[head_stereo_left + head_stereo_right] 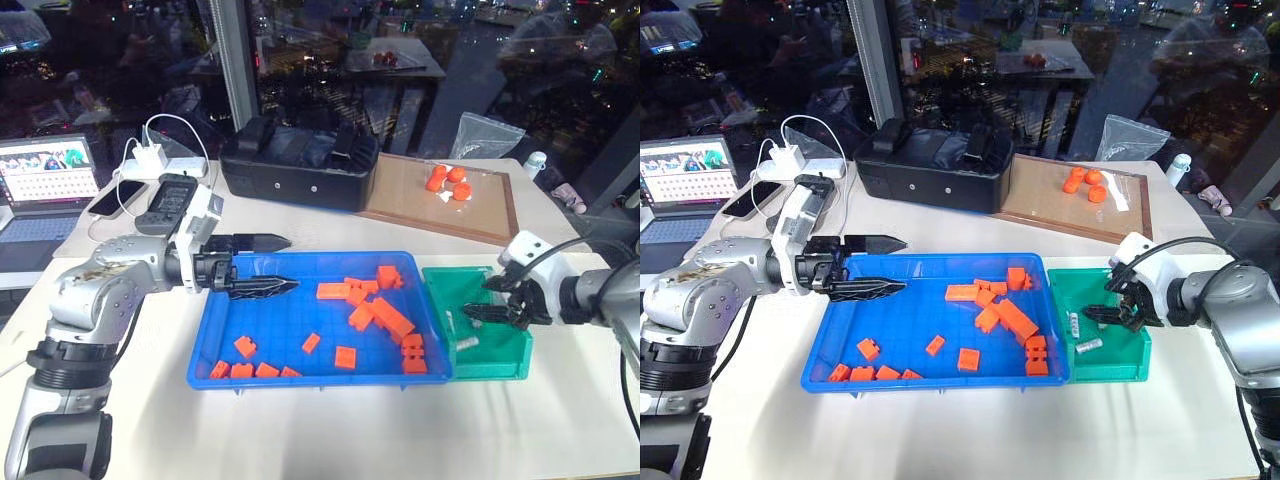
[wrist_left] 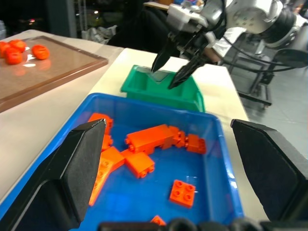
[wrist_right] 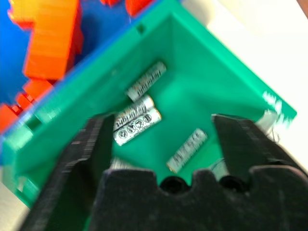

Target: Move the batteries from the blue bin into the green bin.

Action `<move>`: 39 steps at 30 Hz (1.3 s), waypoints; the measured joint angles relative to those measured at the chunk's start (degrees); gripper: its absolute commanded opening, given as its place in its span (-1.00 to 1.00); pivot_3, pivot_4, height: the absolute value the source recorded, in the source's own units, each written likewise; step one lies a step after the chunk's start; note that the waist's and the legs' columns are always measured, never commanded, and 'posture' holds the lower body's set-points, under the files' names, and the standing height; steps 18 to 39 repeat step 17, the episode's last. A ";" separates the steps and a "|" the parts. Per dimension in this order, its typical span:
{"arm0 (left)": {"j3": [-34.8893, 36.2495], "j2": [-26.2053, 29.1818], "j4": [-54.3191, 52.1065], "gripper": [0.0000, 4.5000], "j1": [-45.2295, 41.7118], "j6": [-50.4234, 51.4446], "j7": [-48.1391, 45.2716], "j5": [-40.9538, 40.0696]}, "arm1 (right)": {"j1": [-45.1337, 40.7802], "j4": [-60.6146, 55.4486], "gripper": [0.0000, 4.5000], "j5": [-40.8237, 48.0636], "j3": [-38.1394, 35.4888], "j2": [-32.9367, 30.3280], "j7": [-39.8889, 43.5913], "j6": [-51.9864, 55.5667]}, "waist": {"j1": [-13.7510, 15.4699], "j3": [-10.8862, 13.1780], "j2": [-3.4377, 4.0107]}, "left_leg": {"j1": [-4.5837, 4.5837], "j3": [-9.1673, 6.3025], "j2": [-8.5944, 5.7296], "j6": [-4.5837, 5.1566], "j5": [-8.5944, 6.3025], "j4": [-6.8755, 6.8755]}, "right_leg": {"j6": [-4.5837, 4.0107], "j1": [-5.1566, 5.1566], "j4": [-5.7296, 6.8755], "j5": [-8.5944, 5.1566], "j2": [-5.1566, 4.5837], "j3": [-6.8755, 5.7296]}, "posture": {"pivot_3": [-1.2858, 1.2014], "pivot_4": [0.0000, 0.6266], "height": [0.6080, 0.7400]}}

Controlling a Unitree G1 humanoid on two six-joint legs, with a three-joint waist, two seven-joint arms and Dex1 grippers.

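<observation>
So the right gripper (image 1: 1108,312) is hanging just over the green bin (image 1: 505,362), fingers spread wide with nothing between them. Looking down past those fingers you can see the batteries (image 3: 137,120) lying on the bin's floor, at least four, two of them touching side by side and the others loose nearby.

The green bin sits right up against the right end of the blue bin (image 1: 220,340). Inside the blue one I can only make out orange bricks (image 1: 380,315), a bunch clustered toward the green bin's end and a row along the near rim. The left gripper (image 1: 270,265) is over the left end of the blue bin, pointing sideways across it, jaws apart and empty.

Behind all that there's a black box (image 1: 298,165) and a wooden tray (image 1: 400,200).
</observation>
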 measured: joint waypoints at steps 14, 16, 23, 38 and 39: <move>9.12 -3.88 3.51 1.00 10.02 -9.88 18.93 10.66 | -0.89 7.57 0.97 14.62 -22.99 10.76 -4.74 -6.35 | 0.22 0.02 -0.08 | -0.05 -0.09 -0.04 0.05 -0.04 -0.06 | 0.09 0.19 -0.41 0.17 -0.04 -0.04 | 0.03 -0.52 0.93; 9.09 -3.86 3.40 1.00 11.53 -9.88 18.89 11.04 | 1.26 8.48 0.97 14.53 -23.00 10.74 -5.15 -6.94 | 0.37 0.02 -0.08 | -0.04 -0.07 -0.05 0.06 -0.04 -0.04 | 0.09 0.18 -0.38 0.17 -0.04 -0.04 | 0.03 -0.52 0.93; 8.95 -3.75 3.41 1.00 11.75 -9.82 18.99 11.62 | 2.42 9.20 0.97 14.40 -22.99 10.74 -5.54 -7.66 | 0.44 0.02 -0.08 | -0.04 -0.08 -0.04 0.05 -0.04 -0.02 | 0.07 0.17 -0.38 0.20 -0.04 -0.04 | 0.03 -0.52 0.93; 8.95 -3.75 3.41 1.00 11.75 -9.82 18.99 11.62 | 2.42 9.20 0.97 14.40 -22.99 10.74 -5.54 -7.66 | 0.44 0.02 -0.08 | -0.04 -0.08 -0.04 0.05 -0.04 -0.02 | 0.07 0.17 -0.38 0.20 -0.04 -0.04 | 0.03 -0.52 0.93; 8.95 -3.75 3.41 1.00 11.75 -9.82 18.99 11.62 | 2.42 9.20 0.97 14.40 -22.99 10.74 -5.54 -7.66 | 0.44 0.02 -0.08 | -0.04 -0.08 -0.04 0.05 -0.04 -0.02 | 0.07 0.17 -0.38 0.20 -0.04 -0.04 | 0.03 -0.52 0.93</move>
